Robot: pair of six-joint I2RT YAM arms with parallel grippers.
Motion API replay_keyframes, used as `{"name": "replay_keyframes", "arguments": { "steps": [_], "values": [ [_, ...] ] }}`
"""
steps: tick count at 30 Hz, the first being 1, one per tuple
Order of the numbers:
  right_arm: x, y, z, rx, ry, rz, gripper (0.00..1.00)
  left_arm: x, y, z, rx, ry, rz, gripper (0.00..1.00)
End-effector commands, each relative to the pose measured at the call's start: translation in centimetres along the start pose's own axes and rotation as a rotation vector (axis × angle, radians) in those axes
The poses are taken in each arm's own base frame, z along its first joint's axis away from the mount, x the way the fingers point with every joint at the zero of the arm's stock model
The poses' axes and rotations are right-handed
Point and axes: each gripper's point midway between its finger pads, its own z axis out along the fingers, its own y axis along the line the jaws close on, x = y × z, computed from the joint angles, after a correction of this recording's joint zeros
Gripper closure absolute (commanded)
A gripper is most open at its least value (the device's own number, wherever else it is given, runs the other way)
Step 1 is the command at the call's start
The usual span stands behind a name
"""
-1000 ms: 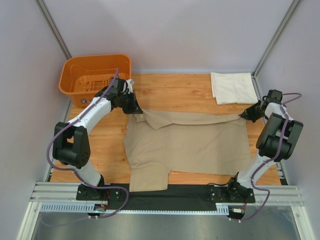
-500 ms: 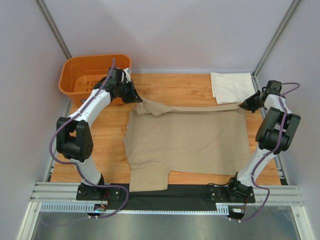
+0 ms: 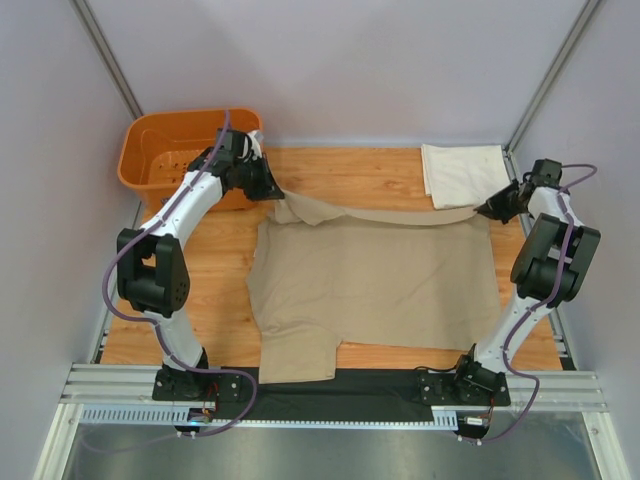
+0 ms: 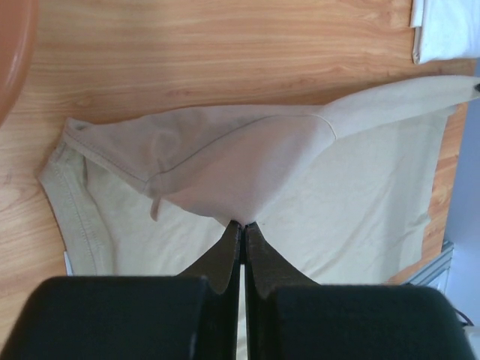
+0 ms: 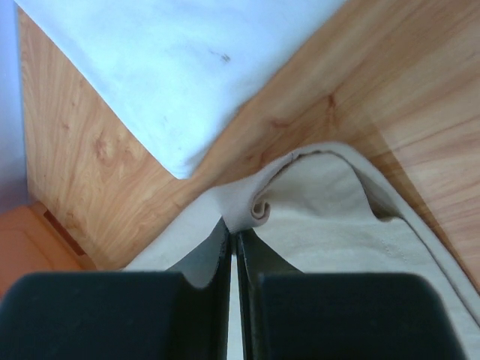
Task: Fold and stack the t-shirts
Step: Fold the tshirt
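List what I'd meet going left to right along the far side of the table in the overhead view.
The orange plastic basket → left hand, shut on the tan-khaki fabric t-shirt edge → folded cream-white fabric t-shirt.

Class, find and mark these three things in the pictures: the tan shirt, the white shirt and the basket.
tan shirt (image 3: 380, 280): top view, middle of the spread-out body.
white shirt (image 3: 463, 175): top view, centre of the folded cloth.
basket (image 3: 133, 155): top view, its left wall.
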Motion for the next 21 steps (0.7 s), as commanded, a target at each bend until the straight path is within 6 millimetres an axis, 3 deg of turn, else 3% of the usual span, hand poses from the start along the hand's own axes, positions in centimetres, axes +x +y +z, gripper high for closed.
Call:
{"name": "replay_keyframes", "arguments": {
  "steps": [1,13,21],
  "values": [
    [1.5,0.0,-1.6,0.005,0.024,-0.016,0.96,0.6,-0.6,-1.3,0.027,0.02,-0.001,1.0],
    [3.2,-2.8,-3.7,0.099,0.042,0.015,0.98,6.4,0.7,-3.7,0.001,0.114,-0.041,1.0],
    [4.9,-4.3,-4.3,0.161,0.086,0.014,0.98,8.6,1.6,-4.5,-0.025,0.154,-0.057,1.0]
  ]
}}
